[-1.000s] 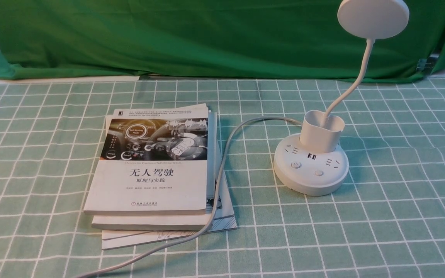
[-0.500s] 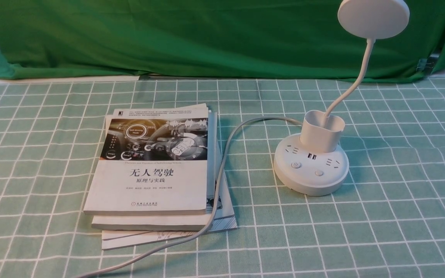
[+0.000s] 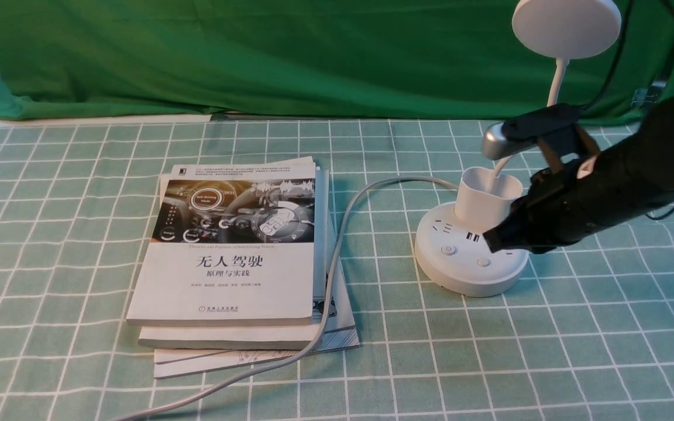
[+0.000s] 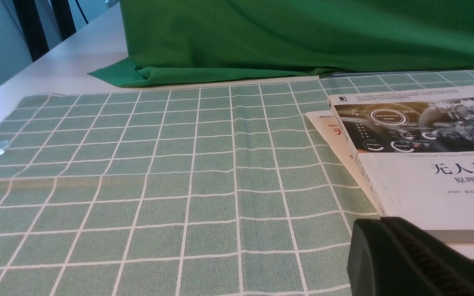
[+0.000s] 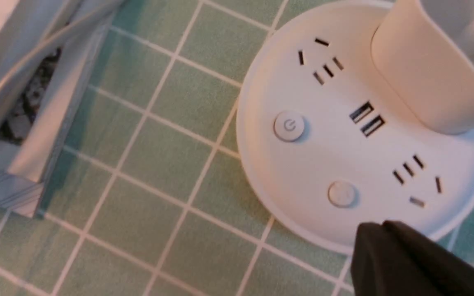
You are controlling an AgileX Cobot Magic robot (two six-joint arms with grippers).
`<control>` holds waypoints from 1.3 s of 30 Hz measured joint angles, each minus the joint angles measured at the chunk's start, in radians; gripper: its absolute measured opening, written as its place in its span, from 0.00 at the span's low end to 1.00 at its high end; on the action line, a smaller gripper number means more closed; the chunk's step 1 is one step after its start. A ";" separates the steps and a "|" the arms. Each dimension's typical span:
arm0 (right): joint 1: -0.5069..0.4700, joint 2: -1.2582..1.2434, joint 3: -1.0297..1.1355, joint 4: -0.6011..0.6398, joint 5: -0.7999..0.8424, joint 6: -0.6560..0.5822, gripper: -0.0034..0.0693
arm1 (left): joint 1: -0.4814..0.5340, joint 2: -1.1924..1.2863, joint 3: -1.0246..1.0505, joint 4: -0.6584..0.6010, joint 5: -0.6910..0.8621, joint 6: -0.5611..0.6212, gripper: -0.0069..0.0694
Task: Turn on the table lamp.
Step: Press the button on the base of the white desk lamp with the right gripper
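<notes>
Lamp: I see the lamp on the right half of the table. Its round base sits flat, the cup stands on the far part of the base, and the neck rises to the disc head up high.
Buttons: two are on the near part of the base, a power button to the left and a plain button to the right. Between them and the cup are two small slots, with sockets on either side.
Right hand: my right hand reaches in from the right with its fingers pressed together and nothing between them. The tip hangs over the right part of the base, just beside the plain button. I cannot tell whether it touches the base.
Left hand: my left hand is low at the near left, by the books. I only see a dark end of it, but its fingers are shut with nothing between them.
Books: a stack of books lies left of the lamp and apart from it.
Cord: a grey cord leaves the far left of the base, curves over the right edge of the books and runs to the near edge.
Backdrop: a green drape runs along the far side.
</notes>
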 joint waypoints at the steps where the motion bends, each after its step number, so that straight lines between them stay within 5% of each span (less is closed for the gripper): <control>1: 0.001 0.017 -0.011 -0.001 -0.003 -0.001 0.08 | 0.000 0.000 0.000 0.000 0.000 0.000 0.12; 39: 0.002 0.128 -0.026 -0.028 -0.078 -0.012 0.09 | 0.000 0.000 0.000 0.000 0.000 0.000 0.12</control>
